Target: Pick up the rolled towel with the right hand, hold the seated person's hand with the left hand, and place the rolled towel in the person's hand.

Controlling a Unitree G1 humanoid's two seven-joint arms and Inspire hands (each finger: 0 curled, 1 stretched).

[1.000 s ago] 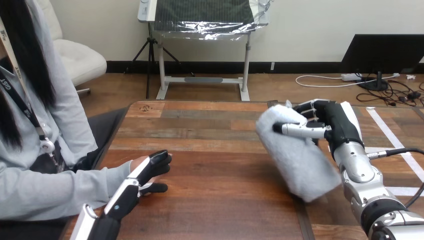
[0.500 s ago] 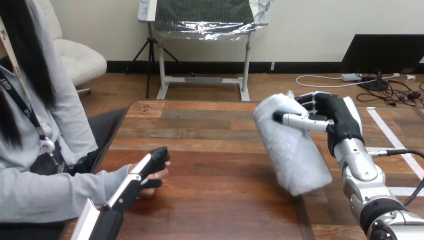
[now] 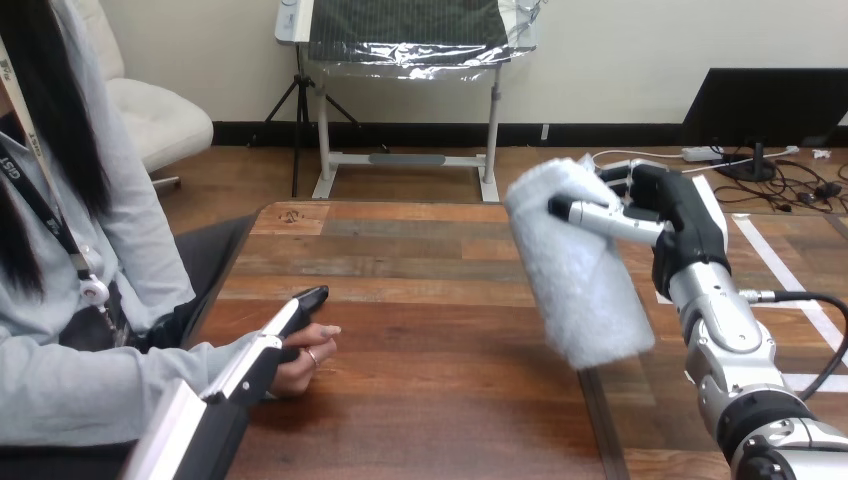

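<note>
1. The wooden table (image 3: 420, 290) spans the view.
2. The towel (image 3: 580, 280), rolled and white, hangs tilted in the air above the table's right part.
3. The right hand (image 3: 675, 225) is clamped on the towel's upper end, with its thumb across the front.
4. The left hand (image 3: 265, 350) lies over the person's hand near the table's left edge; I cannot tell whether it grips.
5. The person's hand (image 3: 310, 360) rests on the table beneath it.

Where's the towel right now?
In the head view's right half, the towel hangs above the table, gripped at its top by the right hand, apart from the person's hand.
</note>
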